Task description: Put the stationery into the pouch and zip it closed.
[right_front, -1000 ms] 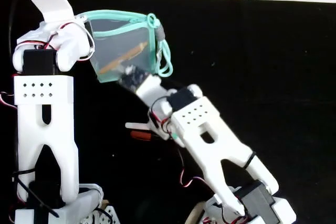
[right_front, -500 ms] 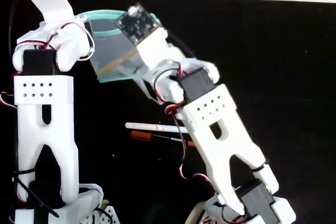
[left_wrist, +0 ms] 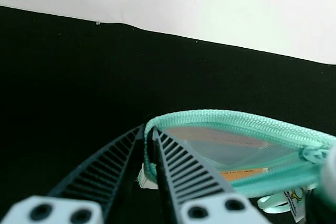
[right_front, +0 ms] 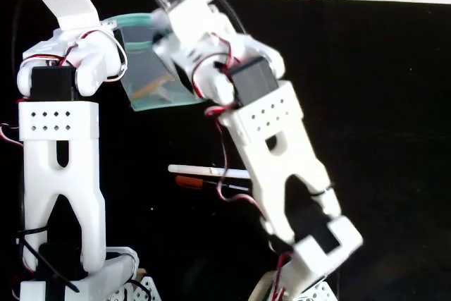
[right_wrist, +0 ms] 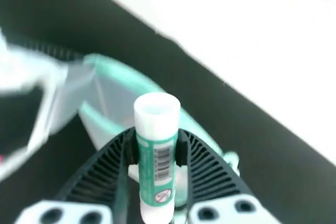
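One cylindrical glue stick [right_wrist: 156, 163], right claw [right_wrist: 156, 137] | translucent pouch [left_wrist: 231, 149], left claw [left_wrist: 149, 132]

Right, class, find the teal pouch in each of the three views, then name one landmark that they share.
High view: teal pouch upper left of centre, between the two arms' wrists.
Left wrist view: one end pinched in the jaws of the left gripper.
Right wrist view: just beyond the glue stick held by the right gripper.
Shared landmark: the black tabletop meeting the white strip behind.
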